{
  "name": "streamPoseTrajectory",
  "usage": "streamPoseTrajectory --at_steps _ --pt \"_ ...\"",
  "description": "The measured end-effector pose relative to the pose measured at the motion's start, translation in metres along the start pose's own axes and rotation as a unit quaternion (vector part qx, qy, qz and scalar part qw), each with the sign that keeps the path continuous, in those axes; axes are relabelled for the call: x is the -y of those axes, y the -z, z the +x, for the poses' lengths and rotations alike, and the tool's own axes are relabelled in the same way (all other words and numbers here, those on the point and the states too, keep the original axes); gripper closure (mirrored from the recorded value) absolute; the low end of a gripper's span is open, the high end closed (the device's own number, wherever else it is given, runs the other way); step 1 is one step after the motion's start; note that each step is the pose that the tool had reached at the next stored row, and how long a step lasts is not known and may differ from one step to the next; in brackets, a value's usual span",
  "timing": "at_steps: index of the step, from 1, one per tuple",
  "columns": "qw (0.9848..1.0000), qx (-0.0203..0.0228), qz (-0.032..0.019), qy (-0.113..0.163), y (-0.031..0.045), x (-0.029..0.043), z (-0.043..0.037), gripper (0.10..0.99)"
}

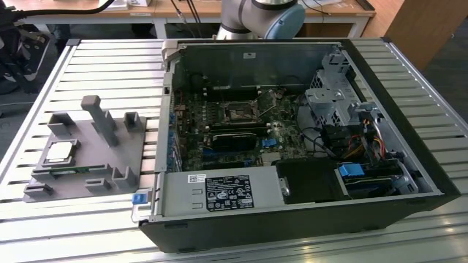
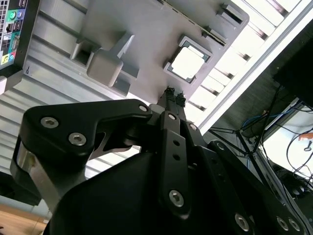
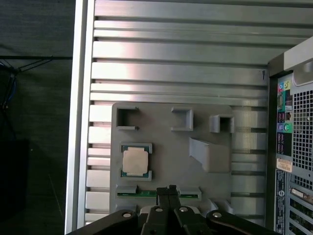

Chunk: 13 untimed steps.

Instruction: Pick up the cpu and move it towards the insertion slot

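Toward the exterior view's left, a grey holder [image 1: 84, 159] with upright posts and small pockets sits on the slatted metal desk [image 1: 109, 66]. The cpu [image 1: 60, 152] lies flat in a square pocket of that holder, silvery top up and green rim showing. A green memory stick [image 1: 69, 171] lies in a narrow slot just beside it.

In both wrist views the gripper [image 3: 168, 190] [image 2: 173, 96] hangs over the holder. Its jaws look pressed together, as far as I can make out, with nothing between them. The cpu [image 3: 135, 161] [image 2: 188, 62] sits near the gripper, a little ahead of its tips and off to one side, not touched. In the first wrist view the memory stick [image 3: 142, 193] runs almost straight beneath the gripper. The holder's tall post [image 3: 210, 155] stands on the other side of the gripper from the cpu.

Further to the exterior view's right, the open computer case [image 1: 307, 219] lies on its side on the desk. Inside it, well apart from the gripper, is the insertion slot [image 1: 239, 113], a square black socket with a shiny frame and nothing in it. The arm [image 1: 263, 16] rises behind the case.
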<state>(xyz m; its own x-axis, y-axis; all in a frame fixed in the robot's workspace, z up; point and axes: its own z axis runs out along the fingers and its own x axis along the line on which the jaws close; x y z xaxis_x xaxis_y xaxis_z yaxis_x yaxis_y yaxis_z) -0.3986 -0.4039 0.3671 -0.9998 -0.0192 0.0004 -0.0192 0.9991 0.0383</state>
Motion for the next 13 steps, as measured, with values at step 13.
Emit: streamPoseTrajectory --at_steps 13 --pt "1.0000 0.0000 0.0000 0.000 -0.0010 0.0000 0.0039 0.980"
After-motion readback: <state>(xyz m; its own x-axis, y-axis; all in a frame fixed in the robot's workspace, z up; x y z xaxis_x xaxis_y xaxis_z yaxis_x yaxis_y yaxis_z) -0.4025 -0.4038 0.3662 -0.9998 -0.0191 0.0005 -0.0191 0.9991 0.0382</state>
